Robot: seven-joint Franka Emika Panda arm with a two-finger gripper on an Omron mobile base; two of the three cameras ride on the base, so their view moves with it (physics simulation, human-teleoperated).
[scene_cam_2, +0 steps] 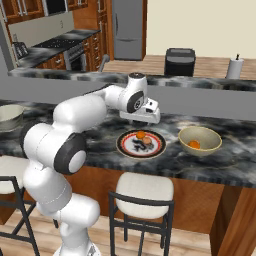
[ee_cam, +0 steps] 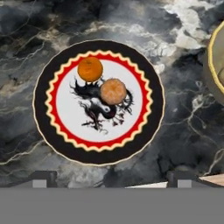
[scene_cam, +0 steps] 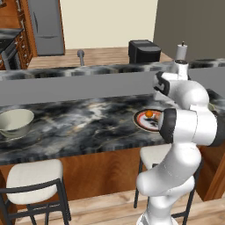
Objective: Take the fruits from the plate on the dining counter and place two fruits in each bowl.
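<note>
My gripper [ee_cam: 112, 178] hangs above the plate [ee_cam: 48, 131] with its jaws spread wide and nothing between them. The plate sits on the marbled counter [scene_cam_2: 100, 150]. Two fruits rest on the plate, close to each other: a bright orange one [ee_cam: 90, 69] near the plate's rim band and a paler one [ee_cam: 113, 91] closer to the plate's centre, over the dark marks. Just beside the plate stands a beige bowl [scene_cam_2: 212, 145] with one orange fruit [scene_cam_2: 194, 145] inside. The other bowl [scene_cam: 22, 115] stands well apart from the plate, further along the counter.
</note>
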